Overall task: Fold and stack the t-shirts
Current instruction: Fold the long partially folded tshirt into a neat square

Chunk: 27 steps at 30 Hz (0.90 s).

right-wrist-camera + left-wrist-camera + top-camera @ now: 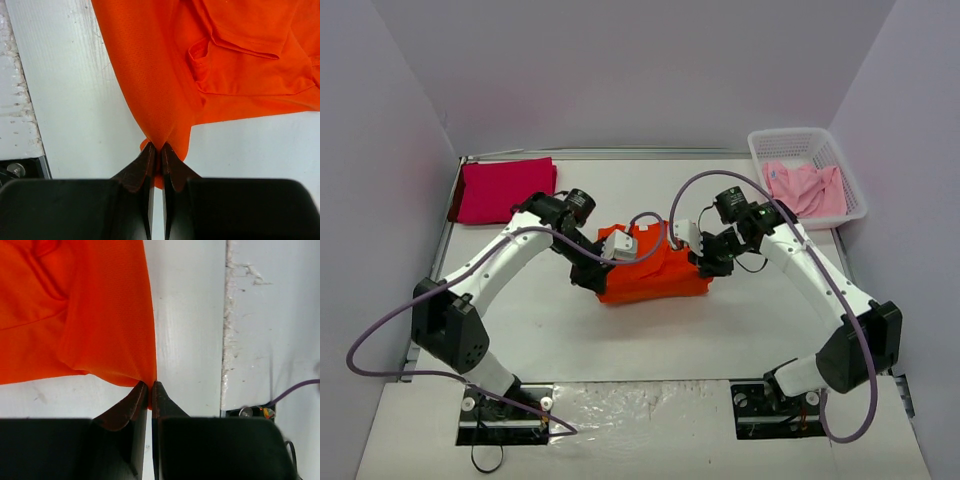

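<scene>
Orange t-shirt: I see it bunched, partly folded.
Left gripper: clamped on its corner.
Right gripper: clamped on its edge.

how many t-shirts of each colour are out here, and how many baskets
orange t-shirt: 1
magenta-red t-shirt: 1
pale pink t-shirt: 1
white lattice basket: 1
total: 4
</scene>
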Each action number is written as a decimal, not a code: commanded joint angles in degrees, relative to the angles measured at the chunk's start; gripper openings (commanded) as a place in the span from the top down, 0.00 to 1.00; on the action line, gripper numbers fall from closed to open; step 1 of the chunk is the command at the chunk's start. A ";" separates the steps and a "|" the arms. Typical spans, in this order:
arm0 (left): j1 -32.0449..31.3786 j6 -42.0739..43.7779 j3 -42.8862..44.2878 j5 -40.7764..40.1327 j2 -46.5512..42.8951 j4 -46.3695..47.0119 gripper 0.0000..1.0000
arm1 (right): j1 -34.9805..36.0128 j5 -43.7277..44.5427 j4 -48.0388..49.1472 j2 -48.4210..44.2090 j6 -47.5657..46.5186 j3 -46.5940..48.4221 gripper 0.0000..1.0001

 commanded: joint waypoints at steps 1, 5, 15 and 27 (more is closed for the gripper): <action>2.63 -3.70 2.64 -2.92 -2.02 2.65 0.98 | -0.08 1.24 -1.66 3.59 -1.57 3.35 1.00; 4.31 -4.49 4.40 -4.77 -1.22 5.11 0.98 | -0.69 1.15 -0.70 6.76 -2.62 6.43 1.00; 5.19 -5.11 8.80 -8.46 3.61 8.37 0.98 | -3.33 1.24 0.98 12.47 -4.38 12.32 1.00; 6.24 -6.42 10.73 -12.07 6.51 14.34 0.98 | -6.06 -0.08 5.02 19.42 -4.38 18.38 1.00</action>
